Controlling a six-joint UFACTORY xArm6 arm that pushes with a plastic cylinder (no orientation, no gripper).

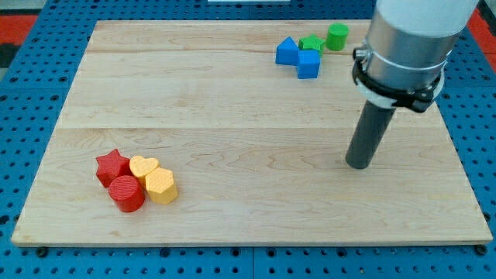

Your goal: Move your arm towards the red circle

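The red circle (126, 193) is a short red cylinder at the view's lower left on the wooden board (232, 116). It touches a red star (111, 166) above it, a yellow heart (143, 167) and a yellow hexagon (161, 185) to its right. My tip (357, 164) rests on the board at the view's right, far to the right of the red circle and slightly above its level.
At the view's top right stand a blue triangular block (287, 51), a blue cube (308, 63), a green star-like block (311, 43) and a green cylinder (337, 36). The arm's grey body (411, 46) rises above my tip. A blue pegboard (31, 93) surrounds the board.
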